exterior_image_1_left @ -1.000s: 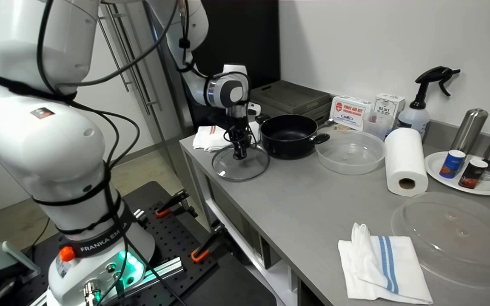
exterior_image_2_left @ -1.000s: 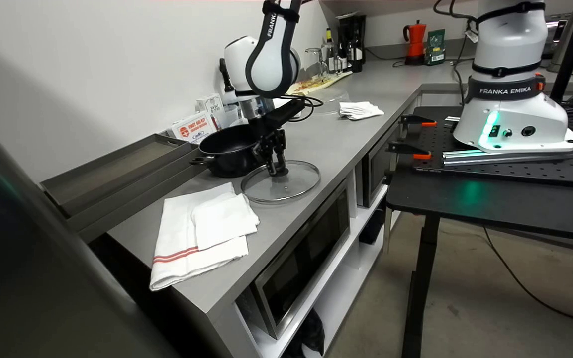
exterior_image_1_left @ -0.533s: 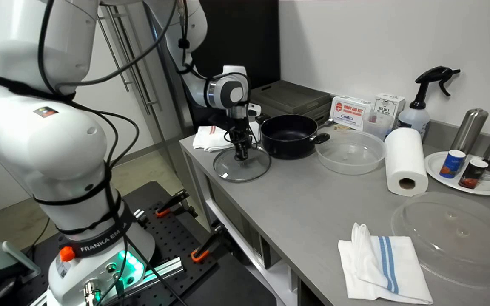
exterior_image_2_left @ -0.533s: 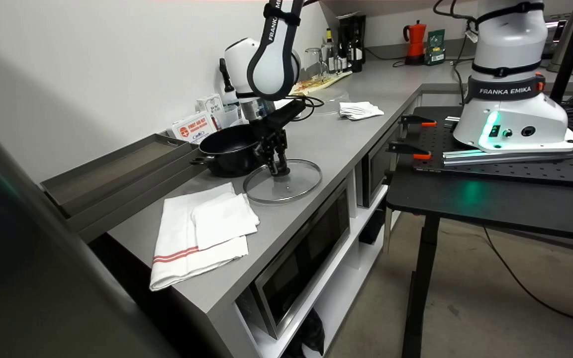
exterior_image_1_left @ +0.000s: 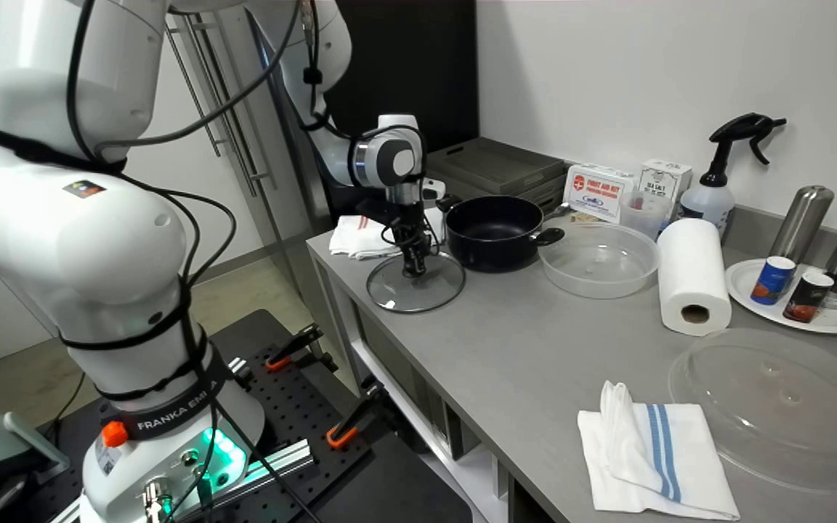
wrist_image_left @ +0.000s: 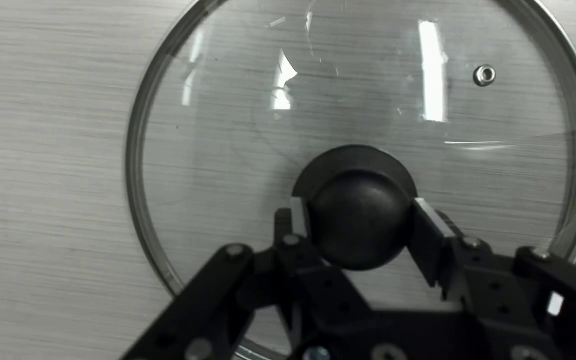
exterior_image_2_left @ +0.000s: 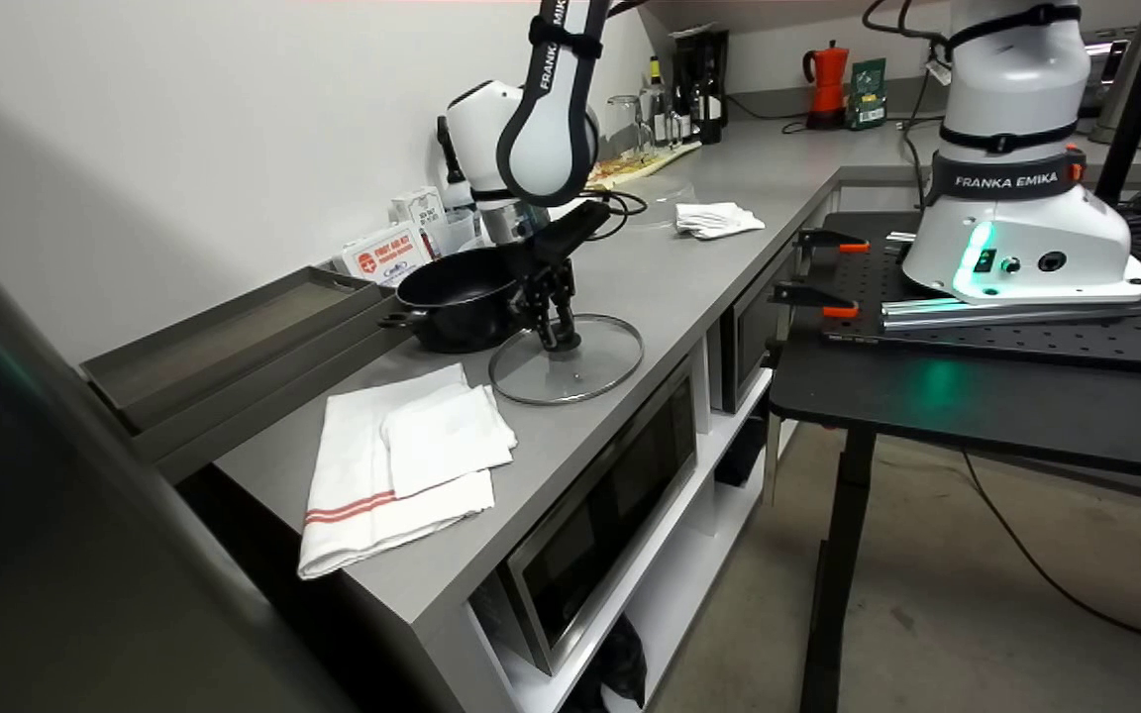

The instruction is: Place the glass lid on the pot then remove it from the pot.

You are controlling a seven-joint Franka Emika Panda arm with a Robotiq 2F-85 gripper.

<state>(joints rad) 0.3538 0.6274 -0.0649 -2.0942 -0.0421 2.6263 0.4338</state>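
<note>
While the gripper (wrist_image_left: 362,218), spread only knob-wide, grips the glass lid (exterior_image_1_left: 422,293) by its knob (wrist_image_left: 360,230), near left of the pot (exterior_image_1_left: 490,256) in an exterior view, we think too low a carry could jar that pot, though the lid's height is unclear.

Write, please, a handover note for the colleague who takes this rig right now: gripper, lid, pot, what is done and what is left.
Gripper: jaws shut on the black knob of the glass lid.
Lid: beside the black pot, not on it; whether it touches the counter, I cannot tell.
Pot: on the counter, uncovered.
Done: lid gripped; the covering step cannot be confirmed.
Left: unless covering is done, probably lid onto the pot, then off again.
</note>
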